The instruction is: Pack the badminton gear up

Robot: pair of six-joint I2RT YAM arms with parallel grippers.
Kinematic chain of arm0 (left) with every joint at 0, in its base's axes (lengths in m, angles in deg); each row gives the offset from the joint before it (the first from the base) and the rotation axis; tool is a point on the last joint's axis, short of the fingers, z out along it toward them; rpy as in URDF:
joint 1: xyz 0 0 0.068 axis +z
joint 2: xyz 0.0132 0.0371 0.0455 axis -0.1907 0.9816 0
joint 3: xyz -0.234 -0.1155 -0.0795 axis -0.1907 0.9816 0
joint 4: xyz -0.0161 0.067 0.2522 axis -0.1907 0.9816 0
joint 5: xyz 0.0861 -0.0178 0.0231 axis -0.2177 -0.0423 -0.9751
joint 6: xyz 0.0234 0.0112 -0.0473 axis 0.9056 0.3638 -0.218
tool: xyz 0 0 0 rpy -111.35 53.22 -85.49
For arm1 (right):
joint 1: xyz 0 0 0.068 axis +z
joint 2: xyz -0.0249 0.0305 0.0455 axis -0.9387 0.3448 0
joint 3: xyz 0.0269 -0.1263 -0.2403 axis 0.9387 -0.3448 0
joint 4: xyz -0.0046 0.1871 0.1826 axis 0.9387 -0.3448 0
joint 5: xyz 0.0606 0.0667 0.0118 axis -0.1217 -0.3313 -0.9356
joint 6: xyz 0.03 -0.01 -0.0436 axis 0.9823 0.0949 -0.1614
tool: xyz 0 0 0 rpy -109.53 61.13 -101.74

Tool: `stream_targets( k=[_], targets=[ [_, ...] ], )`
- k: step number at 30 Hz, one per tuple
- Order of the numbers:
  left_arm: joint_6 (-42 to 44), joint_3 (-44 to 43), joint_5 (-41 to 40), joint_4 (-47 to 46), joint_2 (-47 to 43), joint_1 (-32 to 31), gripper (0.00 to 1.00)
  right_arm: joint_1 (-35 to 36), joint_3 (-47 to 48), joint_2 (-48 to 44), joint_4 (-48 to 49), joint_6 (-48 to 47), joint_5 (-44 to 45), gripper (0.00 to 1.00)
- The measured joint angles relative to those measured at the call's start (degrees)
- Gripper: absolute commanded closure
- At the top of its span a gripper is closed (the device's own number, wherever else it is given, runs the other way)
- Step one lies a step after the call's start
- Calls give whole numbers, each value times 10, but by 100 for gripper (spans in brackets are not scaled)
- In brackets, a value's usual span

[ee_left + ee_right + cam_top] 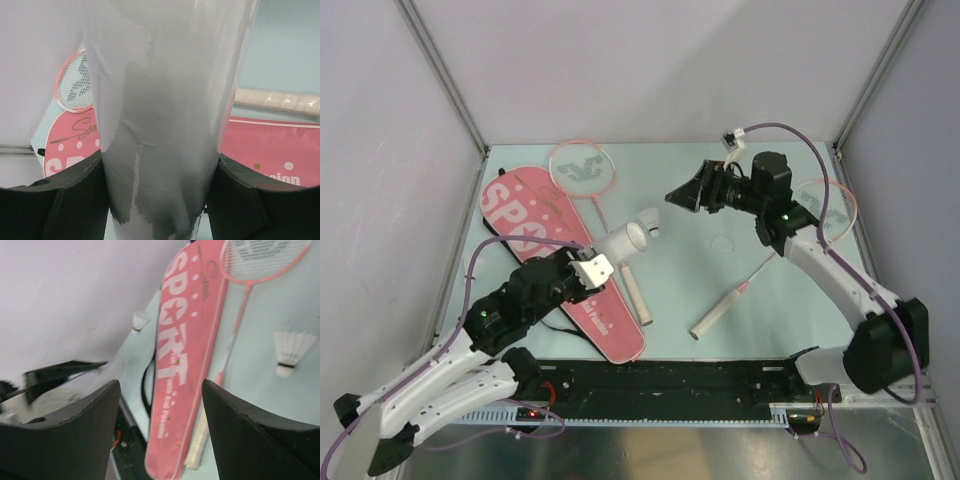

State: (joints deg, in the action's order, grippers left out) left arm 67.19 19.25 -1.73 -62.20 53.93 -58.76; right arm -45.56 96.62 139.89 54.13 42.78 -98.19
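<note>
My left gripper (pixel 603 260) is shut on the long white tube (pixel 623 241), which it holds tilted over the pink "SPORT" bag (pixel 555 215). In the left wrist view the tube (pixel 165 115) fills the gap between both fingers (pixel 65 200). A white shuttlecock (pixel 650 217) lies just beyond the tube's open end. One pink-rimmed racket (pixel 582 165) lies at the back, its pale handle (pixel 636 297) beside the bag. The other racket (pixel 825 207) lies partly under the right arm, handle (pixel 718 314) towards the front. My right gripper (pixel 680 195) hangs open and empty above the table; its view shows the bag (pixel 185 360) and shuttlecock (pixel 290 352).
The black rail (pixel 670 385) with both arm bases runs along the near edge. Grey walls close in the table on three sides. The bag's black strap (pixel 146 380) loops out on its side. A small white object (pixel 141 320) lies by the wall beyond the bag.
</note>
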Motion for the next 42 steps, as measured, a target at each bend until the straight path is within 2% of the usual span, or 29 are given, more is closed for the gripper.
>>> stream_targets(
  k=[5, 13, 20, 25, 34, 42],
  targets=[
    [-16, 3, -6, 0, -24, 0, 53, -29, 59, 141, 24, -36, -9, 32],
    [-45, 24, 4, 0, -59, 0, 53, -39, 262, 425, -9, -83, -21, 32],
    [-52, 26, 10, 0, -69, 0, 53, -37, 419, 581, -54, -91, -40, 33],
    [-55, 26, 12, 0, -68, 0, 53, -36, 463, 630, -70, -89, -61, 34],
    [-55, 26, 16, 0, -64, 0, 52, -32, 462, 647, -107, -112, -128, 37],
    [-55, 29, 16, -1, -61, 0, 52, -36, 356, 593, -138, -167, -148, 46]
  ],
)
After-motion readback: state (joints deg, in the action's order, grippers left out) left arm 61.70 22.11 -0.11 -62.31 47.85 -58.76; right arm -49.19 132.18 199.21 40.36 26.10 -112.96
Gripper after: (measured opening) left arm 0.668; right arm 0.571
